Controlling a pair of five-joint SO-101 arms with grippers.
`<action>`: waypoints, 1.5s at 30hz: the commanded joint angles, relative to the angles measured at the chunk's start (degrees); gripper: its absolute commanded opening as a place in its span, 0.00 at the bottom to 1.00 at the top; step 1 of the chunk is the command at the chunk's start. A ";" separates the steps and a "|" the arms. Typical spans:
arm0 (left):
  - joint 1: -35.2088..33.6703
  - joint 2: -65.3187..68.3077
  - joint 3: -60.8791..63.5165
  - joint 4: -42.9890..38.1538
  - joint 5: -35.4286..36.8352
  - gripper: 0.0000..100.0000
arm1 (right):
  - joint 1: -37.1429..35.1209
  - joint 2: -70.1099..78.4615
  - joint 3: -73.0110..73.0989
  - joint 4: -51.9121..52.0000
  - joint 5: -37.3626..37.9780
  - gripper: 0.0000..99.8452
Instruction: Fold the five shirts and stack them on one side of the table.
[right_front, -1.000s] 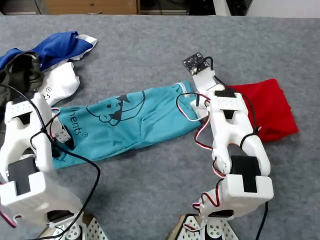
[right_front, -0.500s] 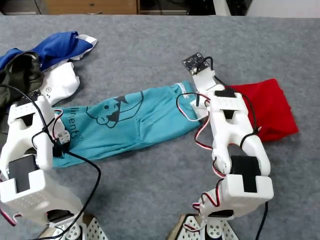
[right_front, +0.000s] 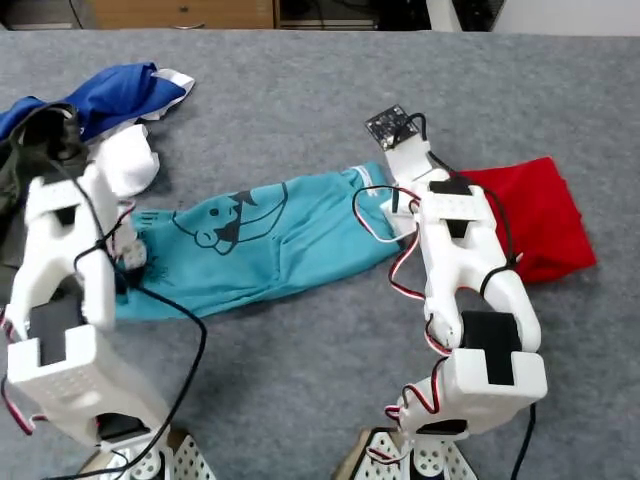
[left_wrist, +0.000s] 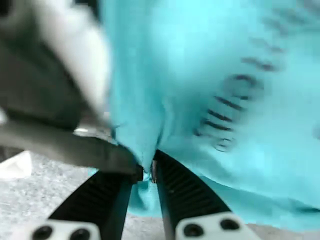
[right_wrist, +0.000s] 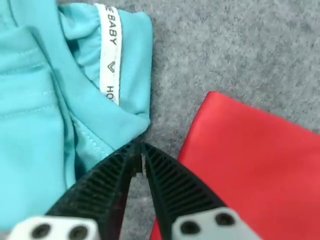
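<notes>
From above, we see the teal shirt (right_front: 260, 245) stretched out left to right across the middle of the grey table (right_front: 300, 100). The red shirt (right_front: 540, 215) lies folded at the right, just beside the teal one's right end. At the far left corner sit a blue shirt (right_front: 120, 95), a white shirt (right_front: 125, 160) and a dark shirt (right_front: 20, 170), bunched together. The left arm (right_front: 60, 260) stands over the teal shirt's left end, and the right arm (right_front: 460, 250) reaches over the gap between teal and red.

In the left wrist view, the left gripper (left_wrist: 147, 172) pinches a fold of teal cloth between its black fingers – the fabric rises from them in a ridge.

In the right wrist view, the right gripper (right_wrist: 139, 160) has its fingers pressed together over grey table, between the teal collar with its white label (right_wrist: 110, 55) and the red shirt's edge – whether any cloth is caught, we cannot tell.
</notes>
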 joint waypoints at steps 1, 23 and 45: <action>6.24 -0.75 -10.90 5.98 0.44 0.02 | 1.01 -1.27 -0.22 -1.93 -0.53 0.01; 42.20 0.40 -38.07 4.66 7.56 0.02 | 9.10 -1.71 -2.42 -3.69 -9.58 0.01; 52.92 25.89 -64.79 3.69 12.31 0.02 | 14.99 -8.57 4.53 -12.57 -16.18 0.01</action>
